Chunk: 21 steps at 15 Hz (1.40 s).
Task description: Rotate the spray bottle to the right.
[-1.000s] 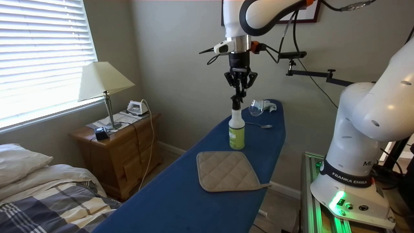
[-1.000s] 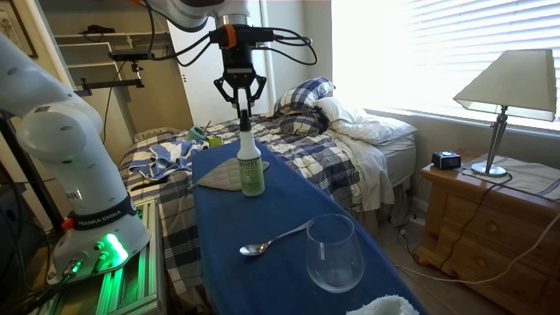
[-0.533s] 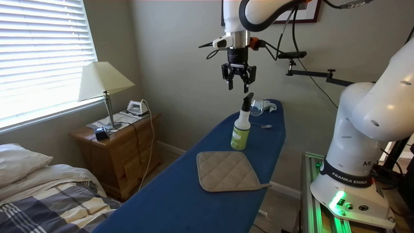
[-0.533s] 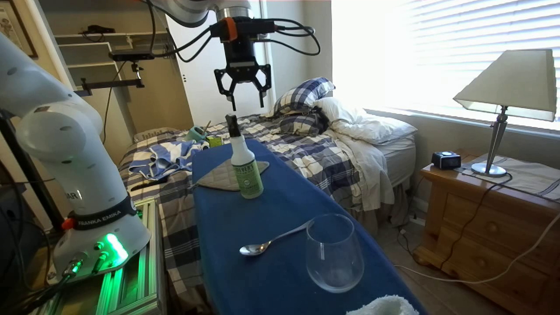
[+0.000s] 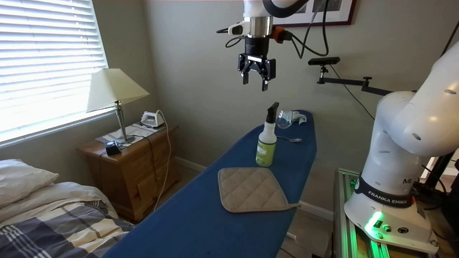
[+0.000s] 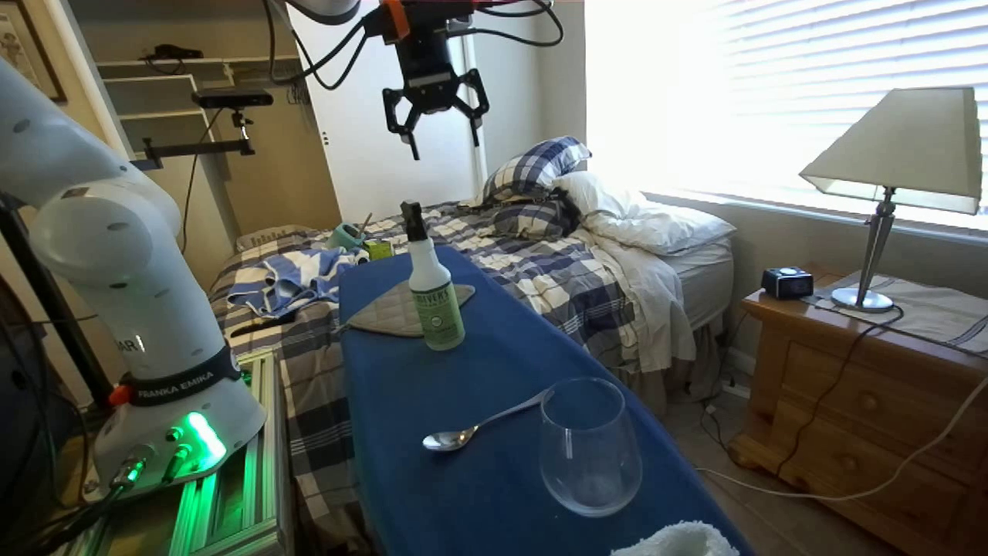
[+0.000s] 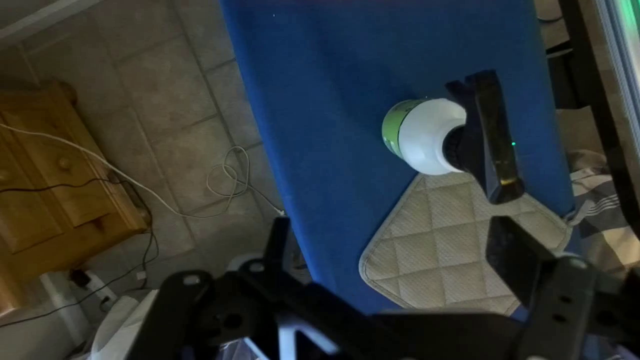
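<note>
The fingers stood wide apart with nothing held between them; the gripper (image 5: pixel 255 85) hung clear above the spray bottle (image 6: pixel 438 309), a little toward the long edge of the ironing board (image 5: pixel 190 222) that faced the nightstand (image 5: pixel 129 179). Nearest below was the black trigger head (image 7: pixel 492 135) — a poor place to take hold, I judged, since a squeeze there could set off a spray, and a twist might loosen the collar (image 7: pixel 451 147) instead of turning the whole bottle. The white shoulder (image 7: pixel 427 135) just beneath looked the better grip: stiffer, round and close to the long axis, so a turn to the right would carry the bottle round without swinging it. The body (image 5: pixel 265 148) looked like smooth plastic, unlikely to break but apt to give under a hard pinch and perhaps to slip; how full it was I could not tell, so its weight was a guess, probably light. It stood about midway between the two long edges, seeming to lean slightly toward the one by the robot's base (image 5: pixel 394 218), so tipping was the chief risk. Just beside it lay a quilted pot holder (image 5: pixel 251 190), its loop (image 5: pixel 294 205) reaching that same edge; toward the narrow rounded end came a spoon (image 6: pixel 459 438), then a stemless wineglass (image 6: pixel 590 455) — the fragile neighbour if the bottle went over.
</note>
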Each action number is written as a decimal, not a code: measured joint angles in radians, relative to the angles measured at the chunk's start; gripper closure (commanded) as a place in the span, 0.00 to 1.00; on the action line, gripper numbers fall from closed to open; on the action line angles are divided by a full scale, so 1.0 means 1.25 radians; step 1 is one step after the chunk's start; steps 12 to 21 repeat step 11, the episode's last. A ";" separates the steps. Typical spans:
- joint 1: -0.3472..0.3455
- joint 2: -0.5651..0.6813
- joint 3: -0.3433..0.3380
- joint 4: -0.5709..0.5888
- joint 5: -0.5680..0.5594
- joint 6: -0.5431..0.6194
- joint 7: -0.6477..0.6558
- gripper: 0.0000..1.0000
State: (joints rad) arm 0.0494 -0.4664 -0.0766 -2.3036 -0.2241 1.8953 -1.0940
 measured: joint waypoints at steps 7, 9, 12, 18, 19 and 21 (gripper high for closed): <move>0.003 0.000 0.018 0.054 0.000 -0.049 0.056 0.00; 0.003 0.000 0.018 0.054 0.000 -0.051 0.057 0.00; 0.003 0.000 0.018 0.054 0.000 -0.051 0.058 0.00; 0.003 0.000 0.018 0.054 0.000 -0.051 0.058 0.00; 0.003 0.000 0.018 0.054 0.000 -0.051 0.058 0.00; 0.003 0.000 0.018 0.054 0.000 -0.051 0.058 0.00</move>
